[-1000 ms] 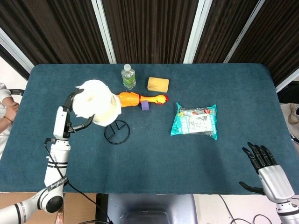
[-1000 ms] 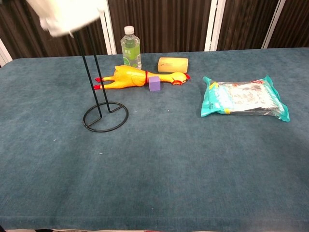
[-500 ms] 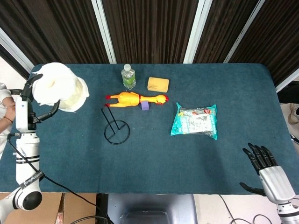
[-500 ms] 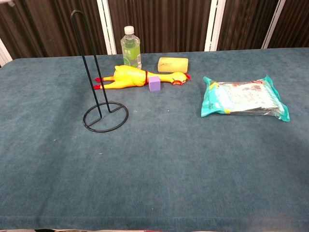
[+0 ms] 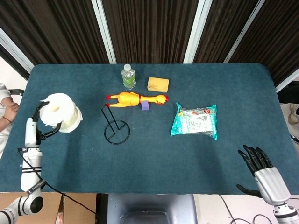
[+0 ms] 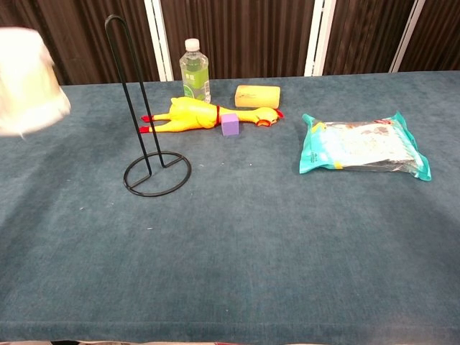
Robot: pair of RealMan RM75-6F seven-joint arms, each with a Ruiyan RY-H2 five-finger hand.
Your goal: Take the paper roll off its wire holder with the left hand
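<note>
Left robot hand (image 5: 38, 122) grasping paper roll (image 5: 60, 112); roll now lower vs 0.5 s ago, well clear of wire holder (image 5: 115, 126) to its right; removal looks done; right robot hand (image 5: 259, 169) released, idle.

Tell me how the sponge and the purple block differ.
The sponge is yellow, flat and wide; the purple block is a small cube. The sponge lies alone by the bottle; the block sits against the rubber chicken. Both rest on the table, far from either hand.
</note>
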